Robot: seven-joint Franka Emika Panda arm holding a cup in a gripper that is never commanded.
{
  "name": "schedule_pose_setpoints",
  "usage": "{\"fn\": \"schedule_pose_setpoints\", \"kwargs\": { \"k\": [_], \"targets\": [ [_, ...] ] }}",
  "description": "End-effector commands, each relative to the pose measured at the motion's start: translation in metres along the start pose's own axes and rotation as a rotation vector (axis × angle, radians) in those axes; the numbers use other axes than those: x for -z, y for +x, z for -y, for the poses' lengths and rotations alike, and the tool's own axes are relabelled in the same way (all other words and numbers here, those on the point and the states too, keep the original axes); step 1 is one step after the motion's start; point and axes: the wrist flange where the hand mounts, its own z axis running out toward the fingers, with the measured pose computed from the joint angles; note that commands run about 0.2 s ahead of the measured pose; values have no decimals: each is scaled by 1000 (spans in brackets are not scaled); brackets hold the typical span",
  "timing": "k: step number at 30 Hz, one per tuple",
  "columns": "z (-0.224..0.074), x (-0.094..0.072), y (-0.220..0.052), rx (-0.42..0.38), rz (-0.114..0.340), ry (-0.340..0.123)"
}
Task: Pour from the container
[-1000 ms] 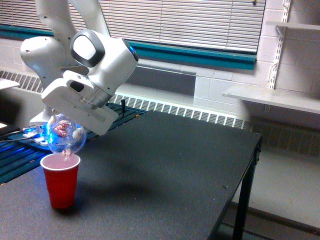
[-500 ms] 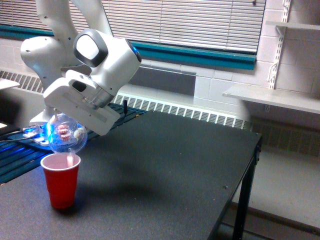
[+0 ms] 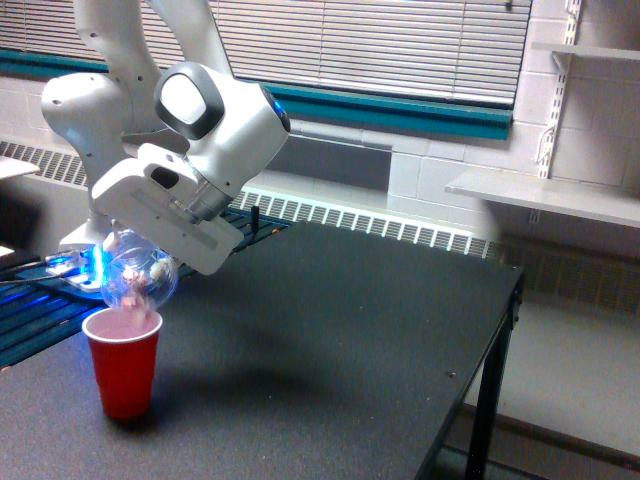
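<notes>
One red cup stands nearest, at the near left of the dark table, upright, w/ pink bits showing at its rim. Directly above it, just clear of or barely touching the rim (can't tell which), hangs the container: clear, rounded, tipped steeply so its mouth faces down into the cup, a few pink and white pieces visible inside. The gripper is clamped on the container; fingers are mostly hidden behind the white hand body, but the container hangs from it, so the grip is closed. Farther back: a blue-lit device at far left, then the radiator grille and window blinds.

Step in hand, as I read it: mid-pour, contents dropping into the cup. Next move prob. calls for holding the tilt, maybe a touch more rotation, till the last pieces fall, keeping the mouth over the rim so nothing spills onto the table.

Vs a second ago: arm has shifted slightly right, the container looks emptier, and the cup looks fuller.
</notes>
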Motion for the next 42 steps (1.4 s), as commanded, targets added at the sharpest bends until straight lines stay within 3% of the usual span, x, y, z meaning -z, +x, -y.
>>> {"fn": "schedule_pose_setpoints", "kwargs": {
  "k": [1, 27, 42],
  "targets": [
    [3, 4, -1, 12, 0, -6],
    [6, 9, 1, 20, 4, 10],
    [-3, 25, 3, 3, -26, 33]
  ]
}}
